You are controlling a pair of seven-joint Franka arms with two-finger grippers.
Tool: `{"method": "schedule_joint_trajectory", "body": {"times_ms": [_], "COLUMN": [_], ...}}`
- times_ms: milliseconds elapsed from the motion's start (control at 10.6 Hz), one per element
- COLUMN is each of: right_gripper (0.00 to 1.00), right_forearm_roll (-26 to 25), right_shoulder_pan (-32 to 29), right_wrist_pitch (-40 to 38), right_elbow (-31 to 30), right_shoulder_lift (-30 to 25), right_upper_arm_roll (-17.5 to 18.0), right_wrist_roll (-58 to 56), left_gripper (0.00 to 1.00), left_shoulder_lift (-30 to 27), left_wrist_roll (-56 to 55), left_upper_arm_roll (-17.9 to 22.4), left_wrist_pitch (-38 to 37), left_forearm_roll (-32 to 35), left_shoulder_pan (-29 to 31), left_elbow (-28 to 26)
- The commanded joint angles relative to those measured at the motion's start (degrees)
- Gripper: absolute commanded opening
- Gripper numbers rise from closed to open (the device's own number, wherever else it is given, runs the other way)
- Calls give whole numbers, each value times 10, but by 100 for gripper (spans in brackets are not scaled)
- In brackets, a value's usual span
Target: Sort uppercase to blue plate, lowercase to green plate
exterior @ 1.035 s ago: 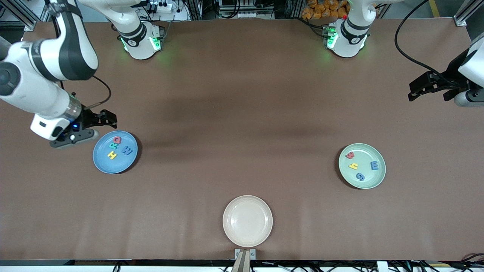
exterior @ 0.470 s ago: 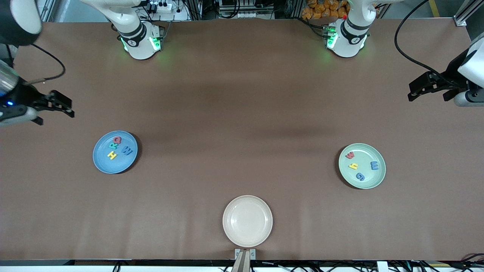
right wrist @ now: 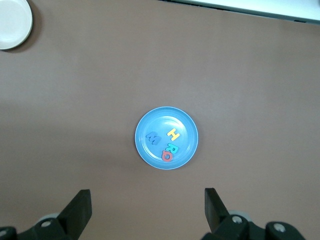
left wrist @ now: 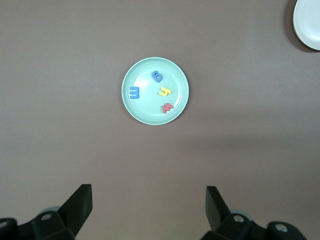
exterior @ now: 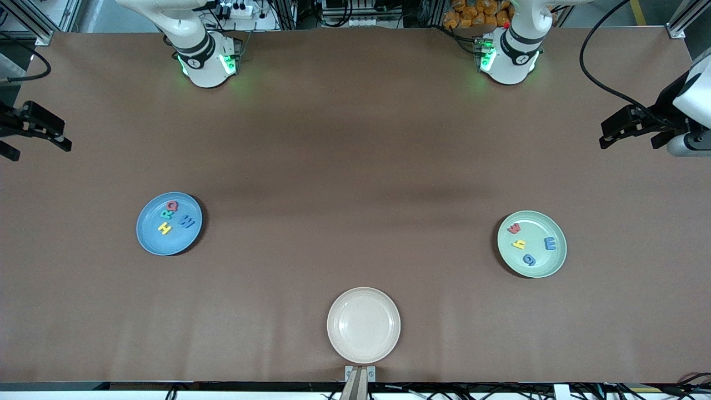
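Nearest the front camera, a cream plate (exterior: pixel 363 325) is seen on the surface (exterior: pixel 355 166). Uppercase letters (exterior: pixel 173 216) lie in the blue plate (exterior: pixel 151 239), below the right end effector (exterior: pixel 33 133); lowercase letters (exterior: pixel 530 243) in the green plate (exterior: pixel 555 261), below the left end effector (exterior: pixel 633 130). Both are held wide open, empty.

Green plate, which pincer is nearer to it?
Left. The left pincer hangs open near the green plate; the right pincer, open, is at the right arm's end.
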Motion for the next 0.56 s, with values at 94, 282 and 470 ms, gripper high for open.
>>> {"method": "schedule_joint_trajectory", "body": {"times_ms": [94,282,470], "right_gripper": [100,100,100], "right_forearm_roll": [-11,-10,-11], "right_shoulder_pan": [10,6,9], "right_wrist_pitch": [-67,-64,-43], "right_elbow": [50,48,43], "right_shoulder_lift": [5,5,5], "right_upper_arm_roll": [-5,-6,-5], "right_wrist_roll": [64,52,51], "left_gripper": [100,100,100], "left_shoulder_lift": [-3,-3,-3], "left_wrist_roll": [2,3,2], "left_upper_arm_roll": [1,0,-1], "left_wrist_pitch": [-8,-8,-8], "left_forearm_roll": [9,5,5], "left_shoulder_pan": [1,1,1], "left_elbow": [6,11,13]}}
